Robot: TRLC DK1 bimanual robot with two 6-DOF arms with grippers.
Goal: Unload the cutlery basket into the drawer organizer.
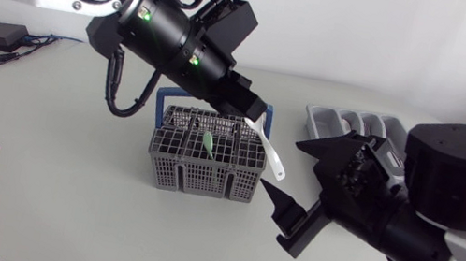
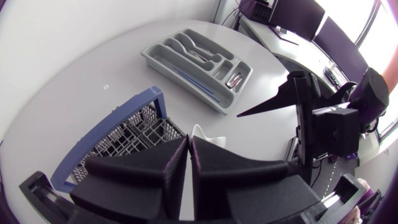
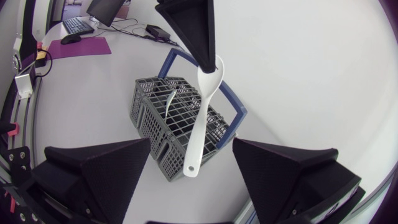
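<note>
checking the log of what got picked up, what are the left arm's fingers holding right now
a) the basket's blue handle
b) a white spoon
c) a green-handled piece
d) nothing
b: the left gripper has its fingers shut on the white spoon, which hangs down from them near the cutlery basket.

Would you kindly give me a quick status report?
Left tool shut on white spoon, by basket. Right tool open, between basket and organizer, possibly obstructing.

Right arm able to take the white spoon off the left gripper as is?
Probably yes: right gripper is open, facing the free handle of the white spoon, nothing between them.
</note>
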